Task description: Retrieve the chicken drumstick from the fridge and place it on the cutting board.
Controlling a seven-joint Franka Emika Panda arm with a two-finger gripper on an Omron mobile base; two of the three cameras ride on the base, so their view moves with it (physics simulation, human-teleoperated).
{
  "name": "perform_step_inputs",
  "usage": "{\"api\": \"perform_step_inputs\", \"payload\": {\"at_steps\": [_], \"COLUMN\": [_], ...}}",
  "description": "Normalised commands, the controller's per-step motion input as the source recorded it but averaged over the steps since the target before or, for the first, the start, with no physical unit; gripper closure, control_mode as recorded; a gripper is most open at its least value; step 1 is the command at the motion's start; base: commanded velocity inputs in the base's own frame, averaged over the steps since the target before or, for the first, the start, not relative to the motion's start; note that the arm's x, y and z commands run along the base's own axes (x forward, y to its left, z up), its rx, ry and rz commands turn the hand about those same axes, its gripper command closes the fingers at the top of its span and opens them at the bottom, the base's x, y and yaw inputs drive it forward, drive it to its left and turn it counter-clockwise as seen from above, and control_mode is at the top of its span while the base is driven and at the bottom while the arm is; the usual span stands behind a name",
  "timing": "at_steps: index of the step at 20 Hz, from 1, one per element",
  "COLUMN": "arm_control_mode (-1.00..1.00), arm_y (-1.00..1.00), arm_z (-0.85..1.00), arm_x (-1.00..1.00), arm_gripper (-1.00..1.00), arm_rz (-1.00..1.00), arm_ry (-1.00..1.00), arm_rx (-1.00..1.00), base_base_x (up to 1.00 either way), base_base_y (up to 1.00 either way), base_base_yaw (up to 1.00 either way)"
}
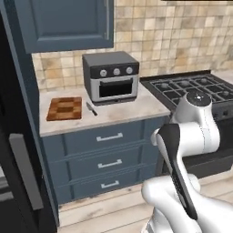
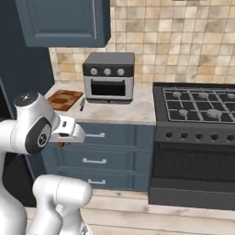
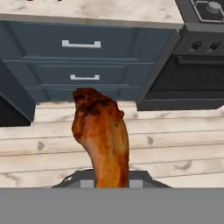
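Observation:
The chicken drumstick (image 3: pixel 101 131), lumpy and orange-brown, stands up between my gripper's (image 3: pixel 111 181) jaws in the hand view, and the gripper is shut on it. Behind it are pale wooden floorboards and the blue-grey drawers. In the right base view a small orange bit of the drumstick (image 2: pixel 61 144) peeks out under my hand, in front of the drawers and below counter height. The checkered wooden cutting board (image 1: pixel 64 108) (image 2: pixel 64 98) lies flat on the counter's left end. The black-fronted fridge (image 1: pixel 11 127) fills the left edge of the left base view.
A small dark-handled knife (image 1: pixel 91 108) (image 2: pixel 81 105) lies just right of the board. A grey toaster oven (image 1: pixel 111 77) (image 2: pixel 109 75) stands behind it. The black stove (image 1: pixel 195 86) (image 2: pixel 197 105) is to the right. Drawers (image 1: pixel 109 154) run under the counter, and a wall cabinet (image 1: pixel 63 22) hangs above.

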Motion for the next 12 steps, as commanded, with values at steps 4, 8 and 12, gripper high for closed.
{"api": "perform_step_inputs", "payload": {"at_steps": [4,8,12], "arm_control_mode": [1.0,1.0,1.0], "arm_y": [0.0,0.0,0.0], "arm_z": [0.0,0.0,0.0], "arm_x": [0.0,0.0,0.0], "arm_gripper": [1.0,1.0,1.0], "arm_rz": [0.0,0.0,0.0], "arm_ry": [0.0,0.0,0.0], "arm_rx": [0.0,0.0,0.0], "base_base_x": [0.49,0.44,0.16], "base_base_y": [-0.67,-0.24,0.0], "base_base_yaw": [0.32,0.34,0.24]}}
